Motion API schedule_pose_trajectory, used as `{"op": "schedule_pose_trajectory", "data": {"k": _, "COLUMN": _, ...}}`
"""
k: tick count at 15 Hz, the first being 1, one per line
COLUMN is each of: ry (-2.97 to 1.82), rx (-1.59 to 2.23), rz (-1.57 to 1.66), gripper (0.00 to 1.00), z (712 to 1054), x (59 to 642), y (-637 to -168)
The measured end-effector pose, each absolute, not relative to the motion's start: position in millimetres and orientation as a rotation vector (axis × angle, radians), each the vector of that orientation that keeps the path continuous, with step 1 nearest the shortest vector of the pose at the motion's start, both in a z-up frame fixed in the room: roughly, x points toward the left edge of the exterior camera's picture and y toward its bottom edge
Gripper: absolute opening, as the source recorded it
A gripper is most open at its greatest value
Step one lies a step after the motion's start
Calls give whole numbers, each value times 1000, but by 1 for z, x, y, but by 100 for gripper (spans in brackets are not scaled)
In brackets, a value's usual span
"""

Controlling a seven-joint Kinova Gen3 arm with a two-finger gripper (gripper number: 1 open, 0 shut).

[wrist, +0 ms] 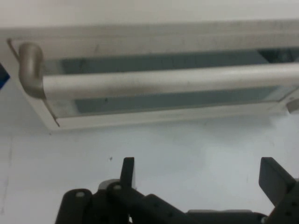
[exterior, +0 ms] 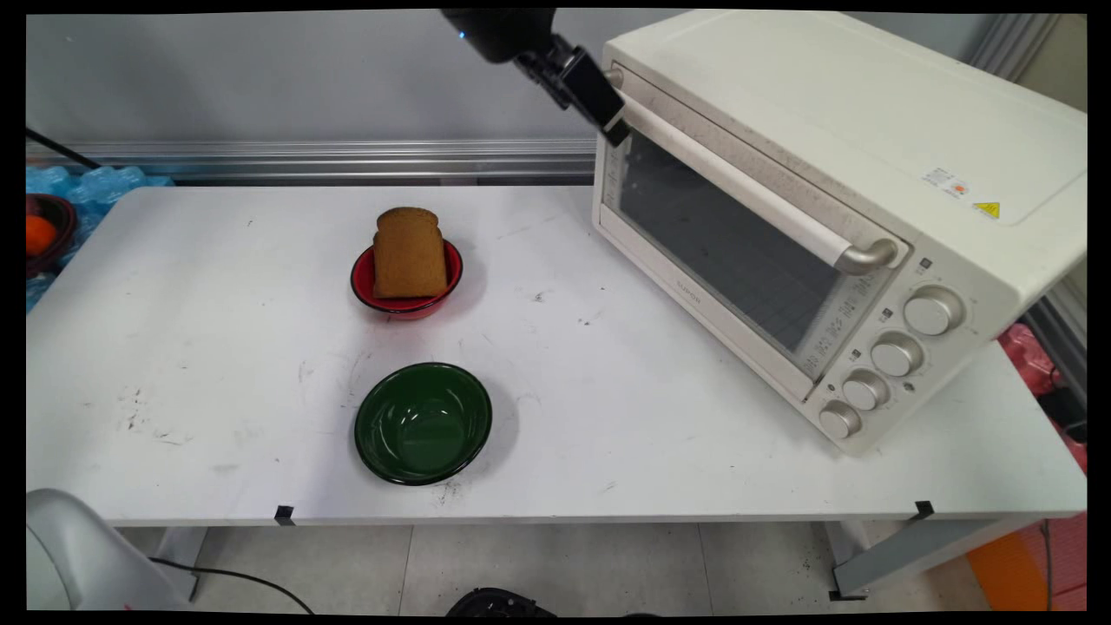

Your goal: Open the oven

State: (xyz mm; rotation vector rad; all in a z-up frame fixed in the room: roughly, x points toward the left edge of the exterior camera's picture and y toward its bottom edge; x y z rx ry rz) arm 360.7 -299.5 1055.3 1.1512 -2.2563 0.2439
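My black gripper (exterior: 614, 121) hangs at the top of the main view, right at the left end of the toaster oven's door handle (exterior: 738, 187). The cream toaster oven (exterior: 868, 130) stands on the right of the table with its door closed. In the hand view the gripper (wrist: 198, 175) is open with nothing between its fingers, and the handle bar (wrist: 168, 80) runs across just beyond the fingertips. A slice of brown bread (exterior: 408, 252) stands in a red bowl (exterior: 406, 304) at mid table. An empty green bowl (exterior: 423, 423) sits in front of it.
The oven's knobs (exterior: 894, 354) run down its right front. A dark bowl holding something orange (exterior: 39, 234) sits past the table's left edge, on blue material. The white table's (exterior: 217, 347) near edge runs across the bottom of the main view.
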Motion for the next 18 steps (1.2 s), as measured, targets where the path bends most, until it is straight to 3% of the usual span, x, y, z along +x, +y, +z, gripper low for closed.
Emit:
{"op": "schedule_pose_trajectory", "data": {"k": 9, "ry": -2218, "rx": 1169, "rz": 304, "gripper": 100, "z": 1092, "x": 328, "y": -312}}
{"op": "schedule_pose_trajectory", "data": {"k": 18, "ry": -2228, "rx": 1195, "rz": 355, "gripper": 100, "z": 1088, "x": 296, "y": -330}}
